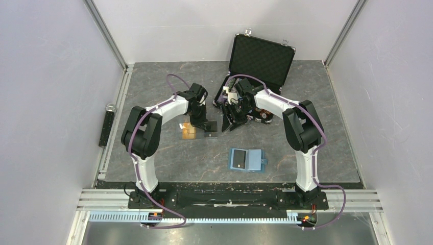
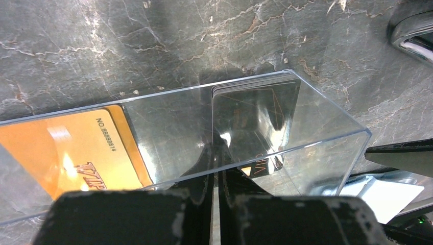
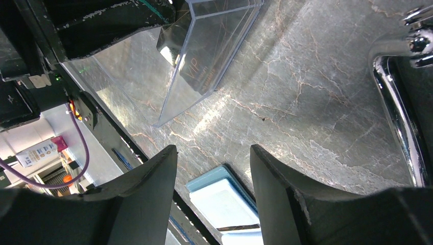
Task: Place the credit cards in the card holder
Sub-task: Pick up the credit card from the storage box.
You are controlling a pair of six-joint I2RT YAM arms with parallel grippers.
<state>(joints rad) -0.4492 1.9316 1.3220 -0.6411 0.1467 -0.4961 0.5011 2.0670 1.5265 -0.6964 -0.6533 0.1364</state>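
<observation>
Top view: left gripper (image 1: 205, 124) sits over the cards, with the orange card (image 1: 189, 131) just beside it. The open card holder (image 1: 246, 160) lies toward the bases, between the arms.

Left wrist: jaws pinched shut at the clear box (image 2: 327, 127). The black card (image 2: 255, 117) lies ahead, long axis running away. Whether anything is gripped is unclear.

Right wrist: right gripper (image 3: 212, 153) is half open and empty.

Dark marbled table (image 1: 316, 102) carries an open black case (image 1: 263, 58) at the far side, an opened card holder (image 1: 246, 160) near the front, and left of centre a clear box (image 2: 173, 117), an orange card (image 2: 66, 153) and black cards (image 2: 255, 117) seen through it
</observation>
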